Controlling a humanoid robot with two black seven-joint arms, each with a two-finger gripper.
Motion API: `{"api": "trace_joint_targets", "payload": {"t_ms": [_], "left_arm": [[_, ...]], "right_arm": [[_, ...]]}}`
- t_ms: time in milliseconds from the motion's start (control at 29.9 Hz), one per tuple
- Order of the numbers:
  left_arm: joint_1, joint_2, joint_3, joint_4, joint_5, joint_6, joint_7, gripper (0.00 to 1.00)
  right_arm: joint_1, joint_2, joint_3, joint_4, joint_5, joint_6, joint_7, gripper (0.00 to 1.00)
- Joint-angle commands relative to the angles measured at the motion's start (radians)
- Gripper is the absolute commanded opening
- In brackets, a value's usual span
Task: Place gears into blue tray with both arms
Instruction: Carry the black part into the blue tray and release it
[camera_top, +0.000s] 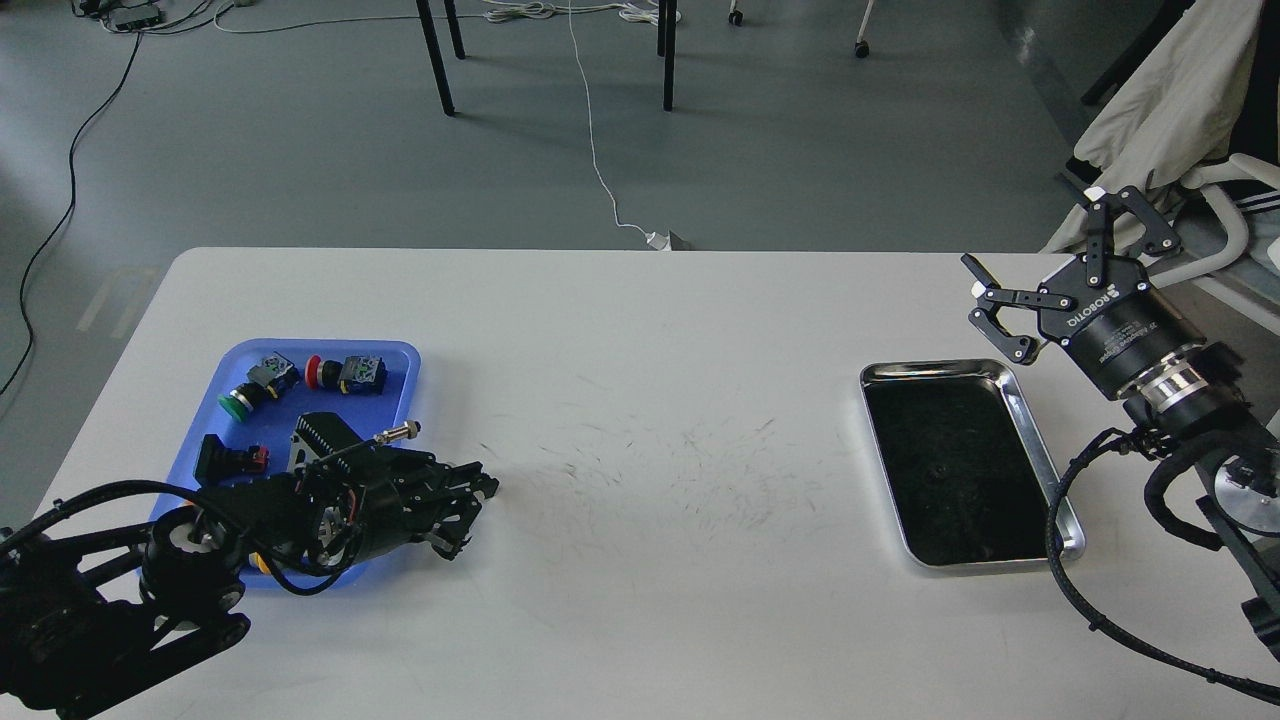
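Note:
The blue tray (408, 366) lies at the table's left. Just right of its near right corner my left gripper (472, 497) rests low on the table with its fingers drawn together. They have shut where a tiny black gear lay, and that gear is now hidden between them. No other gear can be made out on the table. My right gripper (1033, 232), marked ROBOTIQ, hovers wide open and empty above the table's far right edge, just beyond the steel tray.
The blue tray holds push-button switches: green (240, 400), red (325, 372) and a black one (225, 458). A shiny steel tray (960, 368) with a dark bottom lies at the right. Cloth-draped furniture (1170, 100) stands beyond the right edge.

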Motion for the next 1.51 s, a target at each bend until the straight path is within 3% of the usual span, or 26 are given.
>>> {"api": "trace_joint_targets", "payload": {"t_ms": [0, 167, 268, 368, 669, 770, 904, 1172, 1339, 1473], "left_arm": [[-0.020, 0.097, -0.045, -0.085, -0.063, -0.007, -0.002, 0.10], [-0.046, 0.268, -0.067, -0.133, -0.265, -0.008, -0.024, 0.10], [-0.044, 0.291, -0.061, -0.072, -0.285, -0.002, -0.077, 0.10], [-0.022, 0.280, -0.052, 0.018, -0.294, 0.024, -0.114, 0.10], [0.028, 0.142, -0.049, 0.227, -0.331, 0.052, -0.117, 0.12], [0.029, 0.095, -0.049, 0.299, -0.330, 0.053, -0.136, 0.12], [0.029, 0.066, -0.047, 0.344, -0.330, 0.061, -0.139, 0.16], [0.025, 0.053, -0.049, 0.390, -0.333, 0.076, -0.140, 0.44], [0.015, 0.053, -0.059, 0.387, -0.333, 0.078, -0.140, 0.82], [-0.021, 0.065, -0.078, 0.350, -0.360, 0.076, -0.142, 0.91]], "right_arm": [[0.001, -0.001, -0.001, -0.001, 0.000, 0.000, 0.000, 0.96], [0.001, -0.001, -0.001, -0.001, 0.000, 0.000, 0.000, 0.96], [0.001, -0.001, -0.003, -0.003, -0.002, 0.000, 0.000, 0.96], [0.001, 0.000, -0.003, -0.003, -0.002, 0.000, 0.000, 0.96], [0.001, -0.001, -0.003, -0.004, -0.002, 0.000, 0.000, 0.96], [0.001, -0.001, -0.001, -0.004, -0.002, 0.000, 0.000, 0.96], [0.001, -0.001, -0.001, -0.006, -0.002, 0.000, 0.000, 0.96], [0.001, -0.003, 0.000, -0.004, -0.002, -0.001, 0.000, 0.96], [0.003, -0.014, 0.003, -0.004, -0.002, -0.003, 0.000, 0.96], [0.009, -0.021, 0.005, -0.004, -0.002, -0.004, 0.000, 0.96]]}}
